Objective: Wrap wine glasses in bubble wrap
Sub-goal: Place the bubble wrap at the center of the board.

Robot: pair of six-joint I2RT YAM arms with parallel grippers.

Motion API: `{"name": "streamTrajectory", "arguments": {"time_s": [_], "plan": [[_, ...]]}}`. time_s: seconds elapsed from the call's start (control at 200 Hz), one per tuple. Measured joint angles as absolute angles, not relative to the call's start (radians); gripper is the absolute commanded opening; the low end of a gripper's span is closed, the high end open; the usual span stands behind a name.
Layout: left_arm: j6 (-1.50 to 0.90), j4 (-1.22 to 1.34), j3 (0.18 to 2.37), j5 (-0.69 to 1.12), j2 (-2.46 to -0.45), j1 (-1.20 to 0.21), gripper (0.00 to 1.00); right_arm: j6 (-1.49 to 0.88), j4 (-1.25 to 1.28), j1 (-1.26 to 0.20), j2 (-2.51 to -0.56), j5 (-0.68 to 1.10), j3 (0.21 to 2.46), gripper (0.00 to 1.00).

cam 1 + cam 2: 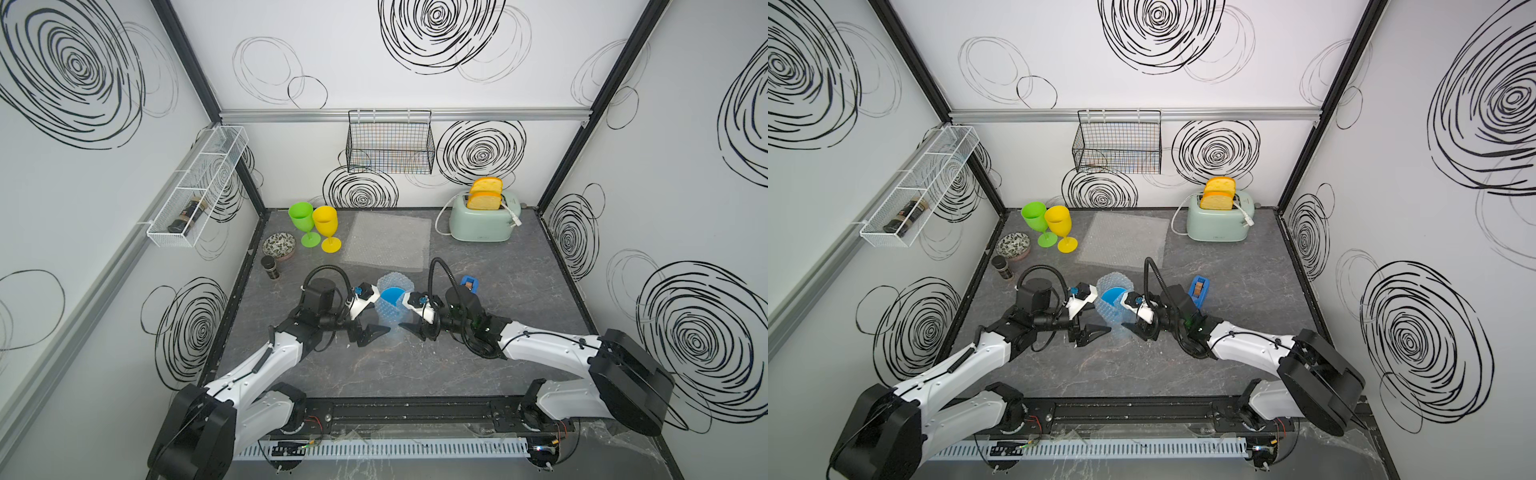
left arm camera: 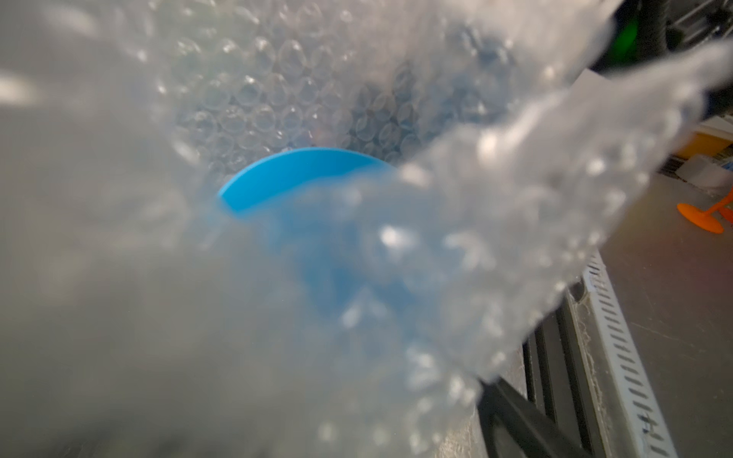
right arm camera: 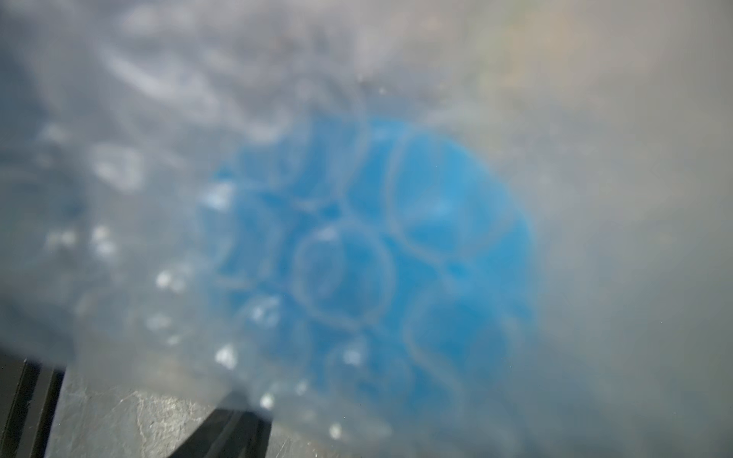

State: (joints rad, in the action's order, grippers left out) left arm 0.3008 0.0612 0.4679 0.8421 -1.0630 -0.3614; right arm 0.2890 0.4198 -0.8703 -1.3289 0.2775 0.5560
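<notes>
The blue goblet point(image 1: 390, 296) stands upright mid-table inside a loose tube of bubble wrap point(image 1: 384, 312) that rises past its rim. My left gripper point(image 1: 374, 336) sits at its 8 o'clock, jaws spread, one tip just beside the film. The right gripper point(image 1: 413, 331) is at 4 o'clock, up by the bowl; whether it pinches the wrap I cannot tell. Flanking it, I judge, stops the tube springing open. The tape dispenser point(image 1: 469, 284) at 2 o'clock is near for sealing. A spare sheet point(image 1: 388, 241) lies flat at 12, with the yellow goblet point(image 1: 326, 226) and green goblet point(image 1: 301, 220) at 10.
</notes>
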Motion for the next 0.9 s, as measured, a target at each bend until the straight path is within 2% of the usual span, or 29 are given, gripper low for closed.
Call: {"name": "streamTrajectory", "arguments": {"time_s": [0.095, 0.14, 0.24, 0.445, 0.545, 0.756, 0.901], "plan": [[0.322, -0.011, 0.48, 0.823, -1.039, -0.359, 1.0, 0.289, 0.413, -0.872, -1.328, 0.264, 0.556, 0.74], [0.323, -0.04, 0.49, 0.81, -1.023, -0.356, 0.97, 0.289, 0.405, -0.872, -1.328, 0.253, 0.556, 0.75], [0.299, -0.101, 0.519, 0.791, -0.964, -0.331, 0.97, 0.285, 0.387, -0.872, -1.325, 0.235, 0.556, 0.76], [0.206, -0.189, 0.629, 0.77, -0.905, -0.274, 0.97, 0.274, 0.333, -0.872, -1.294, 0.21, 0.556, 0.78], [0.163, -0.219, 0.665, 0.762, -0.903, -0.269, 1.0, 0.27, 0.305, -0.872, -1.239, 0.204, 0.556, 0.78], [0.067, -0.275, 0.707, 0.718, -0.904, -0.252, 0.93, 0.219, 0.206, -0.853, -1.054, 0.203, 0.556, 0.81], [0.006, -0.287, 0.722, 0.677, -0.904, -0.25, 0.88, 0.117, 0.134, -0.78, -0.995, 0.242, 0.603, 0.74]]}}
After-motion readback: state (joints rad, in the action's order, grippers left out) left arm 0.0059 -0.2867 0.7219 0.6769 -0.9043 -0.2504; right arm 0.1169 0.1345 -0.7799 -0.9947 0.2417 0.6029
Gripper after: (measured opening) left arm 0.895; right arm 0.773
